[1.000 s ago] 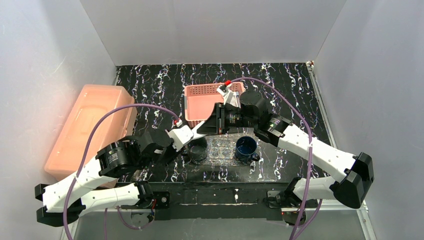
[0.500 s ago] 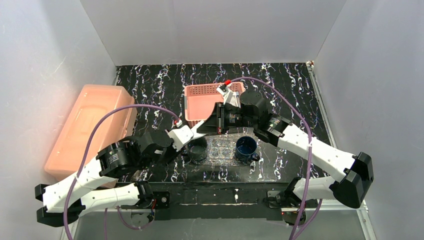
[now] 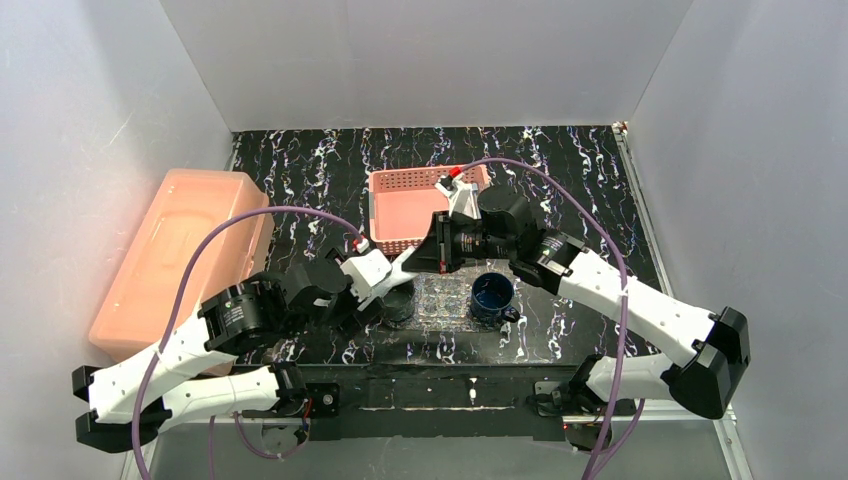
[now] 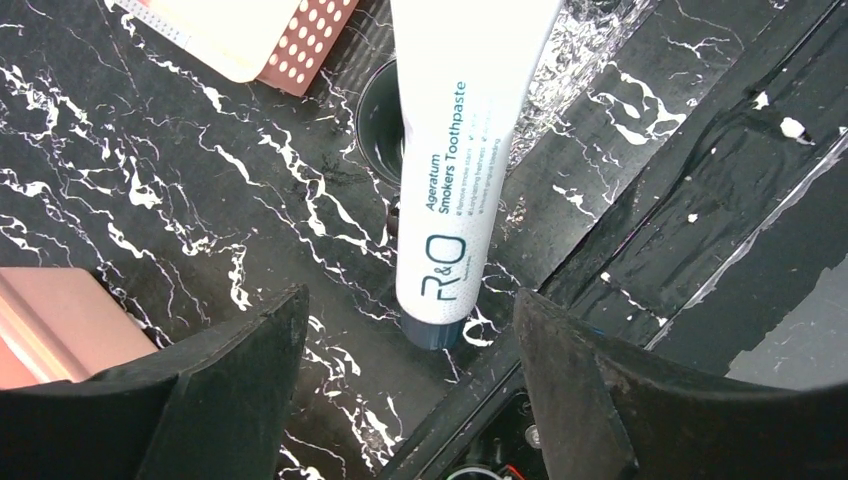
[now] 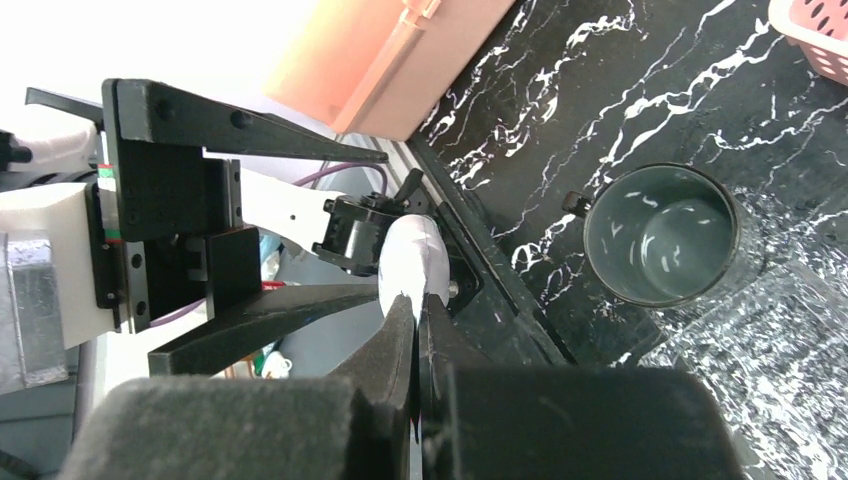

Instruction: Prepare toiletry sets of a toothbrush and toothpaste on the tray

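Note:
A white toothpaste tube (image 4: 455,150) with a dark blue cap hangs slanted above the table, cap end down between the spread black fingers (image 4: 240,380) of my left gripper (image 4: 405,400). Neither finger touches it, and the left gripper is open. My right gripper (image 5: 417,310) is shut on the tube's flat tail (image 5: 410,262). From above, the tube (image 3: 405,265) bridges the left gripper (image 3: 380,285) and right gripper (image 3: 432,250), just left of the glittery clear tray (image 3: 443,297). The toothbrush is out of view.
A dark cup (image 3: 397,300) stands at the tray's left edge and a blue cup (image 3: 493,293) at its right. The pink perforated basket (image 3: 405,205) lies behind them. A big salmon box (image 3: 175,250) sits at the far left. The table's front rail (image 4: 640,260) runs close below the tube.
My right gripper closed on the tube's tail, then my left gripper's jaws spread and let go of the tube. The left arm shifted slightly to the right.

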